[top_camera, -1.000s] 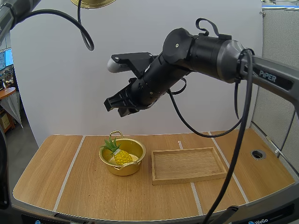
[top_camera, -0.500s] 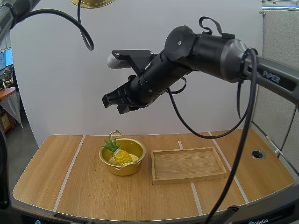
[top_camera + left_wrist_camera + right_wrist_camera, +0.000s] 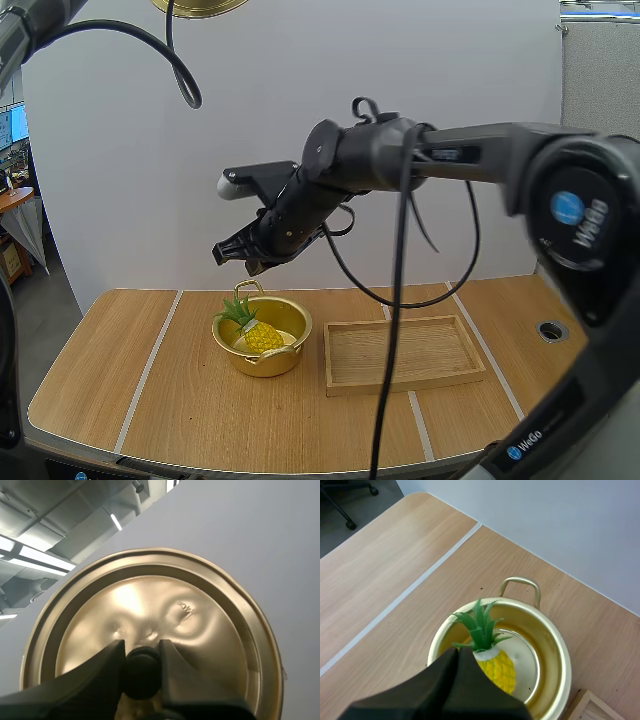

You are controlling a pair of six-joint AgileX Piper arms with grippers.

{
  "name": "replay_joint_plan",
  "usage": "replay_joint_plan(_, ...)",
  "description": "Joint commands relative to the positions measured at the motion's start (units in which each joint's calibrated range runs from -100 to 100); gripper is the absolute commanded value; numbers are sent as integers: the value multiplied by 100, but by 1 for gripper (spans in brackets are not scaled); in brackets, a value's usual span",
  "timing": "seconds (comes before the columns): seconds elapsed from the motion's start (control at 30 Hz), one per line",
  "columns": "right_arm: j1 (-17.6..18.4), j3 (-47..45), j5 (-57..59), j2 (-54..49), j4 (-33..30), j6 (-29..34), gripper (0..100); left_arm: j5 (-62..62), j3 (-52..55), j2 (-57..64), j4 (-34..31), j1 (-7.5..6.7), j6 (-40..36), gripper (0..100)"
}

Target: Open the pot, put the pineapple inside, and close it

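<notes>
The pineapple (image 3: 260, 335) leans in the open pot (image 3: 297, 318) on the desk (image 3: 120, 380), its long axis tilted with leaves (image 3: 236, 308) up and leftward, while our right fingers (image 3: 442, 680) hang closed and empty above and our left fingers (image 3: 97, 672) pinch the knob (image 3: 142, 672) of the raised lid (image 3: 210, 625), which is likely light, stiff and slick.
</notes>
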State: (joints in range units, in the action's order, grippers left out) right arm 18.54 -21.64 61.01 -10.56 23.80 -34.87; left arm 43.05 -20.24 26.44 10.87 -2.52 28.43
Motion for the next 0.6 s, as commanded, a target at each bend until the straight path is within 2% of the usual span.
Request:
replay_joint_plan(0.0, 5, 218, -87, 212, 219, -160, 0, -196, -77, 45, 48, -9, -24, 0)
replay_joint_plan(0.4, 196, 358, -586, 910, 248, -200, 0, -196, -77, 45, 48, -9, -24, 0)
replay_joint_plan(0.57, 196, 358, -656, 1215, 53, -182, 0, -196, -77, 45, 48, -9, -24, 0)
